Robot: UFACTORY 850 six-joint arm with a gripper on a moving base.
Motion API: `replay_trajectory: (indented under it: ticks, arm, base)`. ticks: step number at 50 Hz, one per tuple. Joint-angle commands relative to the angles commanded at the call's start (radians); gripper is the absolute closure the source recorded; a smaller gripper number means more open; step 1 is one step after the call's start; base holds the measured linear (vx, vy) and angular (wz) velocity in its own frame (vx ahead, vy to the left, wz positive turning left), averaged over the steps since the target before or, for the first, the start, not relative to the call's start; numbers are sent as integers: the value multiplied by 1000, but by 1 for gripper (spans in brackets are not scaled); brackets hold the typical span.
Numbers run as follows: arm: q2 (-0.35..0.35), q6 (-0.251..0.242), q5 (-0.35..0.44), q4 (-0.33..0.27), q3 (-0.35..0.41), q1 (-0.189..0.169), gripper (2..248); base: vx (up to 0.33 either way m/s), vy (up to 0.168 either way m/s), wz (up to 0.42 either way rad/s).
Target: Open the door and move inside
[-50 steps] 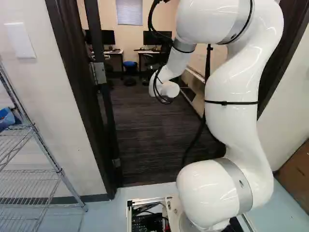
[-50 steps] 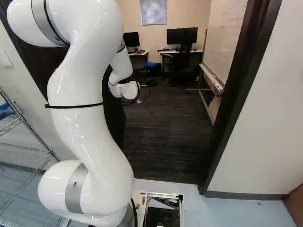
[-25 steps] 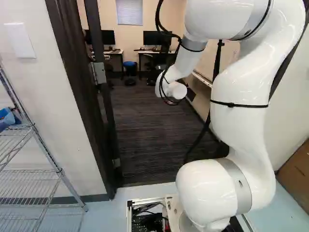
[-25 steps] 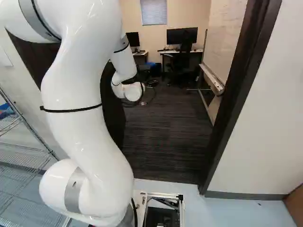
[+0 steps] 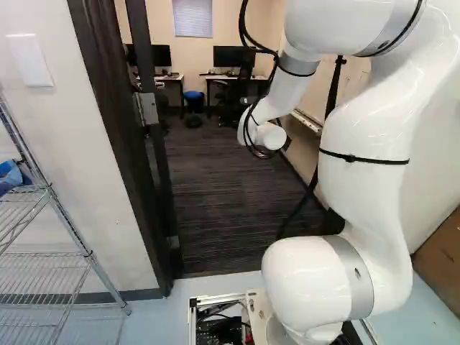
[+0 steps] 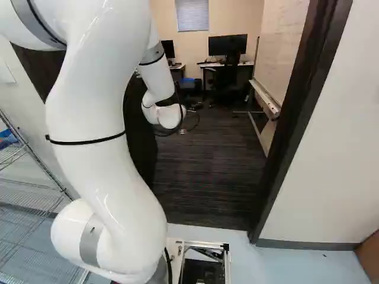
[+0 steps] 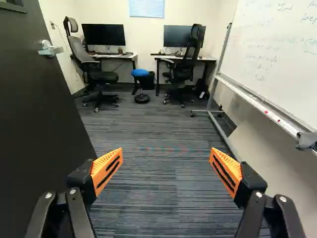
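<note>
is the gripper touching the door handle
Apart: the wrist view shows the door handle well ahead of the open gripper, with a stretch of the dark door visible between them.

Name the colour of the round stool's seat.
The stool's seat is blue, which shows best in the wrist view.

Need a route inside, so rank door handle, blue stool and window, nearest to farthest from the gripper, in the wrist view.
1. Door handle, to the robot's left.
2. Blue stool, ahead.
3. Window, on the far wall.
</note>
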Motion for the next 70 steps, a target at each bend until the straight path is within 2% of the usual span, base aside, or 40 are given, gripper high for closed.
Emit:
replay_trajectory:
  ticks: [17,35,53,70]
  arm:
    - [28,0,-1,2,33,3,3]
    - [89,0,-3,8,103,9,3]
    - [182,0,-7,16,210,19,3]
    - [297,0,-11,26,344,31,3]
  base:
    - [0,0,0]
    - [0,0,0]
    - [0,0,0]
    - [0,0,0]
